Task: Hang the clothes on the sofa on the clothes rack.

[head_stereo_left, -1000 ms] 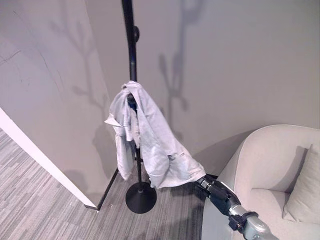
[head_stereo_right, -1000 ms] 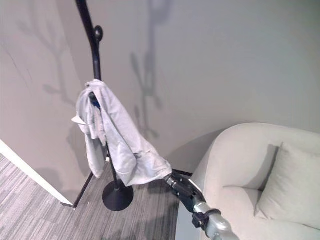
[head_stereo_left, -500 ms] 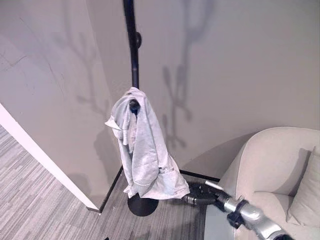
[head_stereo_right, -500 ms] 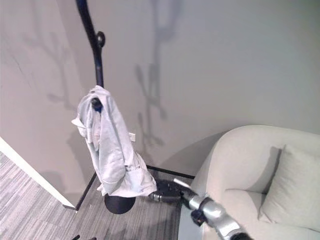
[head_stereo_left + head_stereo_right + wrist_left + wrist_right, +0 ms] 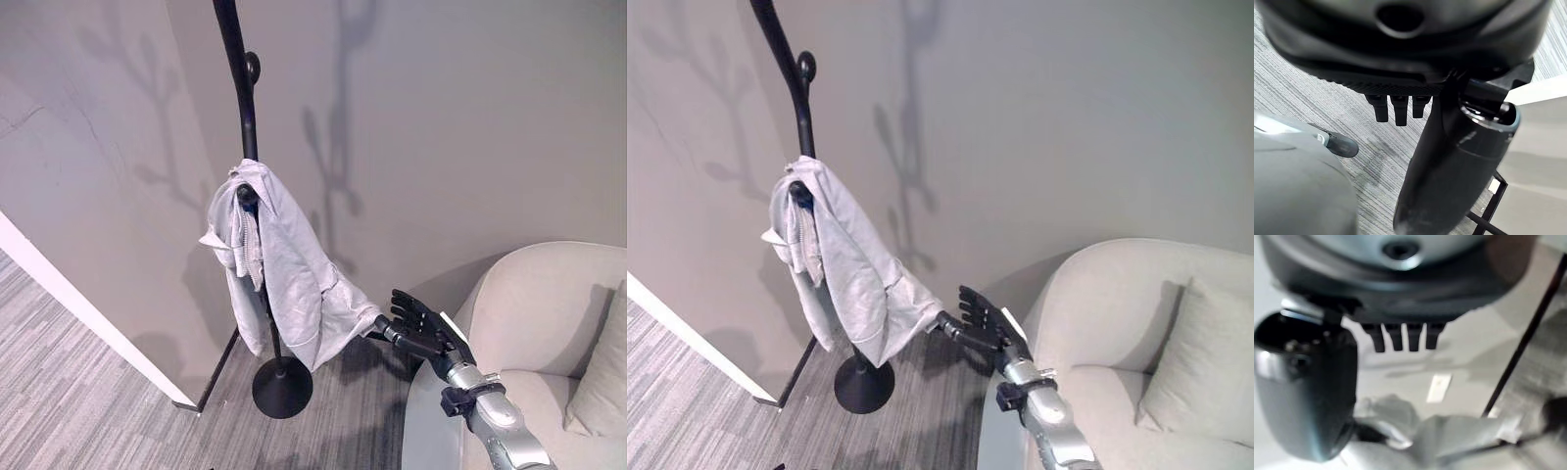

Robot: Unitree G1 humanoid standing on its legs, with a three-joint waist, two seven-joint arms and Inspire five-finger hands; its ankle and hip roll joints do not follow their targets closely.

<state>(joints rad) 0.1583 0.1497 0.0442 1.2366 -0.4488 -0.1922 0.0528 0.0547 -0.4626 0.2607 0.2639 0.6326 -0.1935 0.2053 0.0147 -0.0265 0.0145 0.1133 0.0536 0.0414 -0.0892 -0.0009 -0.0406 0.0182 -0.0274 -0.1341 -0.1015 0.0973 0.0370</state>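
Clothes rack (image 5: 246, 108) top cut off, pole partly hidden behind the garment (image 5: 284, 269), sofa (image 5: 549, 323) cropped

Rack pole (image 5: 257, 196) rises in the wall corner, base (image 5: 282, 386) on open carpet (image 5: 88, 411). Garment (image 5: 284, 264) drapes the pole's mid-height, its lower corner touching the right hand (image 5: 423, 328), whose fingers are spread. Sofa (image 5: 549, 323) blocks the right side. Carpet between base and sofa is free; walls close in behind the pole.

Pale grey garment (image 5: 843, 264) draped on black clothes rack (image 5: 799, 108), right robot hand (image 5: 982, 324) spread, touching its hem
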